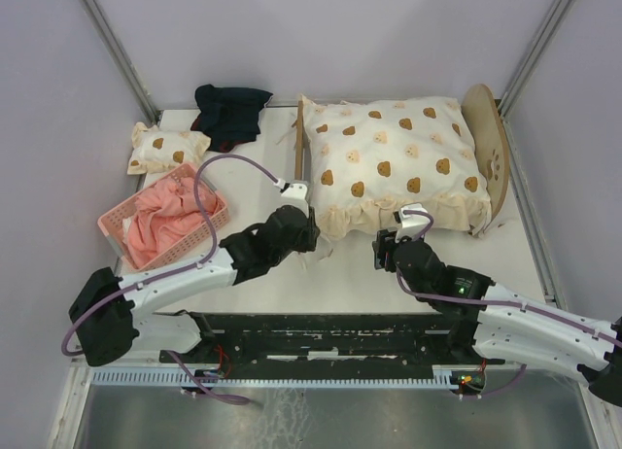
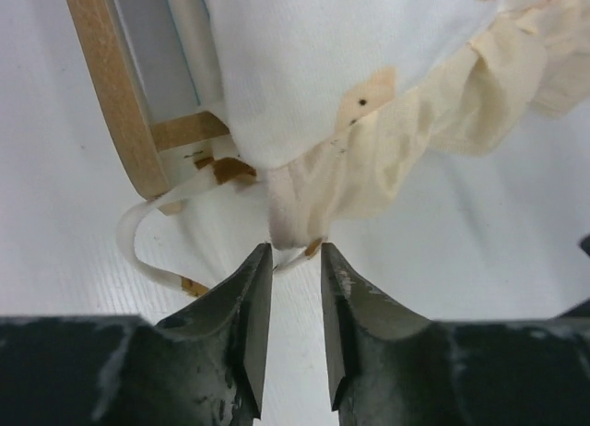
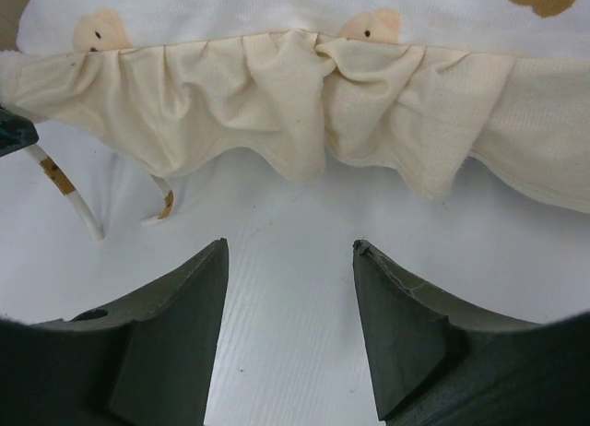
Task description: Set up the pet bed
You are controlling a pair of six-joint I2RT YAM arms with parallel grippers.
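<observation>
The pet bed [image 1: 489, 148] stands at the back right, its arched plywood headboard with the paw print on the right and its low footboard [image 1: 299, 150] on the left. A cream bear-print quilt [image 1: 394, 157] with a ruffled edge covers it and hides the mattress. My left gripper [image 1: 313, 216] sits at the quilt's near-left corner. In the left wrist view the gripper [image 2: 296, 251] stands narrowly open, the bunched quilt corner [image 2: 295, 205] just past its tips and nothing between them. My right gripper [image 3: 290, 246] is open and empty over bare table, short of the ruffle [image 3: 277, 103].
A pink basket [image 1: 112, 225] holding pink cloth [image 1: 160, 225] stands at the left. Behind it lie a small bear-print pillow [image 1: 165, 148] and a dark cloth [image 1: 231, 114]. Thin quilt ties [image 2: 138, 251] trail on the table by the bed's wooden frame [image 2: 111, 85].
</observation>
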